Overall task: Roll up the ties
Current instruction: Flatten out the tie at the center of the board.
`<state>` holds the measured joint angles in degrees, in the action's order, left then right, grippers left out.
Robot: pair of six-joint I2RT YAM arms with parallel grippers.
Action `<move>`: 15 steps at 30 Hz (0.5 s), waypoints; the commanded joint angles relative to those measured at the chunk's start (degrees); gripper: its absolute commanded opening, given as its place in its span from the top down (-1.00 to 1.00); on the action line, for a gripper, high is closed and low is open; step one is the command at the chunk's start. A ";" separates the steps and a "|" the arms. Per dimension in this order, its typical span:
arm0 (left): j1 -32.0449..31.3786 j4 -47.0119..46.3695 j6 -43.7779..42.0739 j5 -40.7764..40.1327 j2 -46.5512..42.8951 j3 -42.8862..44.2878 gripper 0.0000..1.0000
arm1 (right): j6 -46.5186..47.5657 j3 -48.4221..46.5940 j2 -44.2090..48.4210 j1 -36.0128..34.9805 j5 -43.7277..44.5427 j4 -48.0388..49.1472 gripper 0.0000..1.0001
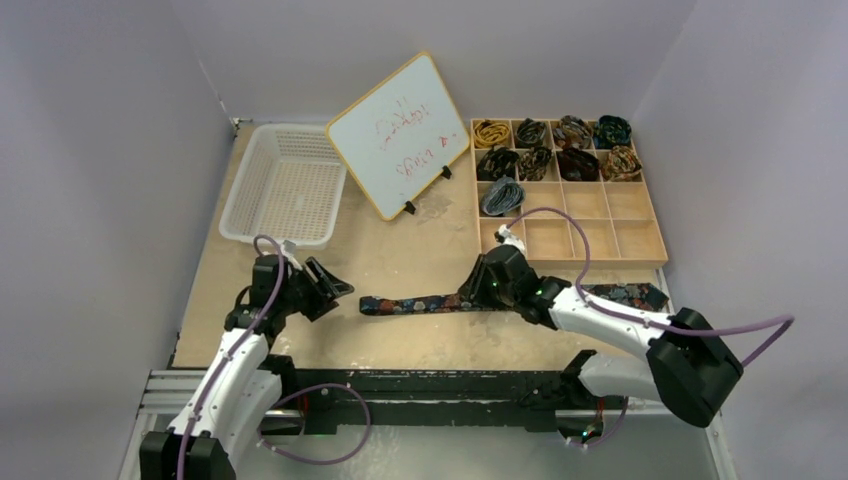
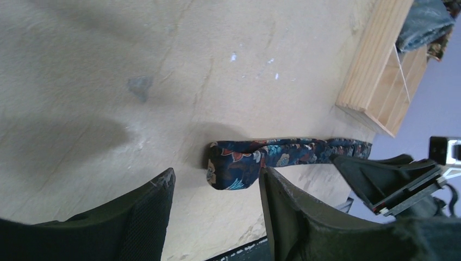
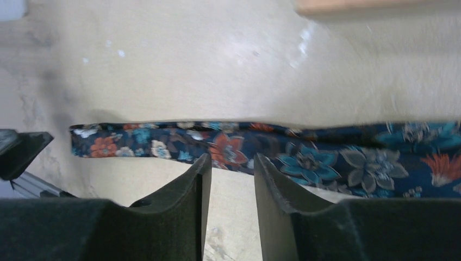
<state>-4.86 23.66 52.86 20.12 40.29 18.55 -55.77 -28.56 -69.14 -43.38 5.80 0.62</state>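
One navy floral tie [image 1: 430, 301] lies flat in a strip across the near part of the table, its wide end [image 1: 630, 294] on the right. My left gripper [image 1: 335, 288] is open just left of the narrow end [image 2: 234, 169], which lies right in front of its fingertips [image 2: 166, 182]. My right gripper [image 1: 478, 288] hovers at the tie's middle with its jaws narrowly open. In the right wrist view the tie [image 3: 326, 159] runs just beyond that gripper [image 3: 232, 159], and bare table shows between its fingers. Several rolled ties [image 1: 553, 150] sit in the tray's far compartments.
The wooden compartment tray [image 1: 610, 215] stands at the back right, close behind the right gripper. A white mesh basket [image 1: 285, 185] is at the back left. A small whiteboard [image 1: 398, 133] leans on stands between them. The table's near edge runs just below the tie.
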 commanded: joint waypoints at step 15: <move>0.29 -15.98 -8.37 13.27 1.95 -7.36 -0.06 | 14.53 -3.39 -2.63 -0.51 -16.89 26.41 -0.85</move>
<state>-4.86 12.16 47.31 30.24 41.34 12.56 -42.85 -31.11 -65.08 -43.97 -3.73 21.37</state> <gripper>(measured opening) 0.535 0.976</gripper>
